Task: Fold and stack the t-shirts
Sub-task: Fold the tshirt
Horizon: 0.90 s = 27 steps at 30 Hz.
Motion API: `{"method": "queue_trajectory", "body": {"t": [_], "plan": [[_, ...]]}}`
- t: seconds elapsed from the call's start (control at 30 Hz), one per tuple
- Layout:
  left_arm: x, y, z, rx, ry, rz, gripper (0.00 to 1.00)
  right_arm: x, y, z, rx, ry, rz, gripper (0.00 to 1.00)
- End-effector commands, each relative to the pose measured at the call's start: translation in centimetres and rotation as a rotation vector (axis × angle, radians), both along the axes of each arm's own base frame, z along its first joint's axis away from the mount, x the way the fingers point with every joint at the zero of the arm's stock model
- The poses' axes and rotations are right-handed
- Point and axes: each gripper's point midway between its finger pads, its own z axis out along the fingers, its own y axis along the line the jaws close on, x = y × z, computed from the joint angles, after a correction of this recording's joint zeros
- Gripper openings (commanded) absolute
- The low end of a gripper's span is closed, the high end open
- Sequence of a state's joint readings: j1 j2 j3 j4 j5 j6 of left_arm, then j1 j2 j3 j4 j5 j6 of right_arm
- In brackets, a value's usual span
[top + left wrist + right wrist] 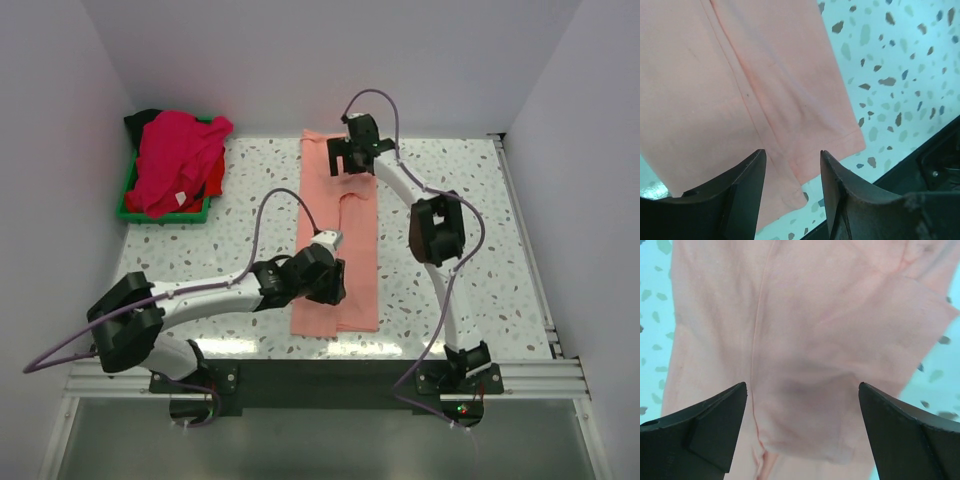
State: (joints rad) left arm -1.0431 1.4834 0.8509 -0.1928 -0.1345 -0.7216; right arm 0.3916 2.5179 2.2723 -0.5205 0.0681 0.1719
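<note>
At the far left a green plastic tray (pixel 123 207) is seen to hold a loose heap of soft cloth garments: a magenta-pink t-shirt (pixel 180 160) lies on top, with red cloth (pixel 214 180) and black cloth (pixel 143 120) showing at the edges. How many pieces are piled there cannot be counted, since most of each is buried. Further right, the left end effector (pixel 322 280) is held low over the near left part of a salmon-pink cotton t-shirt (pixel 337 240); its jaws are parted and nothing is gripped between them. The shirt is laid flat as a long, narrow band down the middle of the white speckled table (pixel 480 250), already folded lengthwise, with its hem towards the arms' bases. It is judged to be light, limp and not fragile – no shape of its own will be kept once lifted, and the stacked layers may slide apart. A pinch is therefore best taken at the hem corners and at the far end, through all layers at once. Over that far end the right end effector (pixel 350 155) is poised with its jaws spread wide and empty. The collar is hidden beneath it, the shirt's left edge is partly covered by the left arm, and the number of layers cannot be made out.
</note>
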Motion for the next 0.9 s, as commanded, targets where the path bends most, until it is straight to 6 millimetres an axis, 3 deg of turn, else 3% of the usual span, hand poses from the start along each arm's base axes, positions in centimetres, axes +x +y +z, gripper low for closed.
{"method": "queue_trajectory", "body": {"t": [0.0,0.03,0.07,0.1,0.13,0.17,0.2,0.27,0.3,0.37,0.4,0.47,0.5,0.57,0.6,0.63,0.67,0.7,0.73,0.87], "plan": [[1.7,0.2,4.5,-0.104,-0.068,0.044,0.52,-0.8,-1.7,12.1,0.044,-0.164,-0.062,0.97],[1.9,0.5,4.7,-0.113,-0.073,0.056,0.52,-1.9,-2.3,12.6,0.043,-0.14,-0.082,0.97],[2.1,1.0,5.8,-0.14,-0.09,0.068,0.52,-3.1,-2.8,15.3,0.068,-0.165,-0.103,0.97],[2.4,2.0,5.4,-0.138,-0.084,0.105,0.52,-5.0,-3.3,13.6,0.077,-0.1,-0.133,0.96],[2.6,2.7,5.5,-0.148,-0.087,0.127,0.52,-6.2,-3.5,13.8,0.099,-0.091,-0.145,0.96],[2.7,3.3,6.5,-0.184,-0.104,0.144,0.52,-8.2,-4.0,16.8,0.147,-0.125,-0.162,0.96],[3.0,4.5,5.8,-0.185,-0.094,0.184,0.52,-11.1,-4.2,13.0,0.143,-0.03,-0.164,0.96],[3.2,5.8,6.6,-0.218,-0.114,0.225,0.52,-14.2,-3.5,12.7,0.208,-0.015,-0.173,0.92],[3.3,6.8,6.0,-0.207,-0.107,0.258,0.52,-17.1,-3.7,11.6,0.231,0.01,-0.179,0.9],[3.2,7.7,6.0,-0.209,-0.115,0.286,0.52,-21.1,-2.0,10.5,0.252,0.033,-0.14,0.84],[2.9,8.2,5.2,-0.194,-0.106,0.296,0.51,-23.7,-2.5,9.0,0.247,0.058,-0.146,0.82],[2.6,8.8,4.5,-0.19,-0.093,0.312,0.5,-27.0,-1.6,7.2,0.249,0.1,-0.113,0.72],[2.2,9.2,3.5,-0.183,-0.073,0.325,0.49,-29.3,-2.3,4.6,0.24,0.168,-0.131,0.67],[1.7,9.5,2.7,-0.186,-0.055,0.335,0.47,-32.2,-1.8,4.2,0.283,0.189,-0.089,0.61],[1.3,9.9,1.6,-0.182,-0.037,0.348,0.46,-34.3,-2.9,2.1,0.257,0.244,-0.107,0.6],[1.0,9.9,1.1,-0.185,-0.025,0.347,0.45,-35.3,-3.0,2.7,0.284,0.225,-0.097,0.6],[0.6,10.5,0.0,-0.171,-0.011,0.355,0.45,-36.9,-3.8,1.2,0.277,0.261,-0.097,0.59],[0.4,10.6,-0.4,-0.171,-0.003,0.362,0.45,-37.7,-4.2,1.0,0.274,0.276,-0.102,0.59],[0.2,10.6,-0.6,-0.174,0.001,0.359,0.45,-38.1,-4.5,1.7,0.285,0.258,-0.097,0.58],[-0.6,10.3,-1.9,-0.157,0.046,0.325,0.45,-40.5,-5.3,1.0,0.263,0.296,-0.068,0.55]]}}
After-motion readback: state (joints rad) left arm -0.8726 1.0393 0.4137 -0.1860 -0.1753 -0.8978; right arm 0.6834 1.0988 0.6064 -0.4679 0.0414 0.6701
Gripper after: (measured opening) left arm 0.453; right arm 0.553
